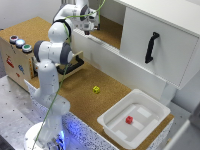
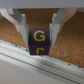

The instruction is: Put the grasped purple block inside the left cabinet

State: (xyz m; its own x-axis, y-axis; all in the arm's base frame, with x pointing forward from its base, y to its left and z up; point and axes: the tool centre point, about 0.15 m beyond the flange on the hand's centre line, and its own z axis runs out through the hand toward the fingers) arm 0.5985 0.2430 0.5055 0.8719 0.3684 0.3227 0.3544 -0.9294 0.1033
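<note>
One robot arm [image 1: 50, 75] stands at the near edge of the cork counter [image 1: 75, 92], and it carries one gripper [image 1: 91, 27]. There are three small cubes in all: one purple block [image 2: 40, 42], one yellow cube [image 1: 96, 90] near the middle of the counter, and one red cube [image 1: 129, 120]. One white tray [image 1: 112, 125] sits at the counter's corner on the exterior view's right. One wooden box [image 1: 12, 57] stands at the edge on the exterior view's left, bearing three round buttons [image 1: 20, 43]. One open cabinet compartment [image 1: 110, 32] lies along the far edge, beside one white door [image 1: 160, 45] with one black handle [image 1: 151, 47].
</note>
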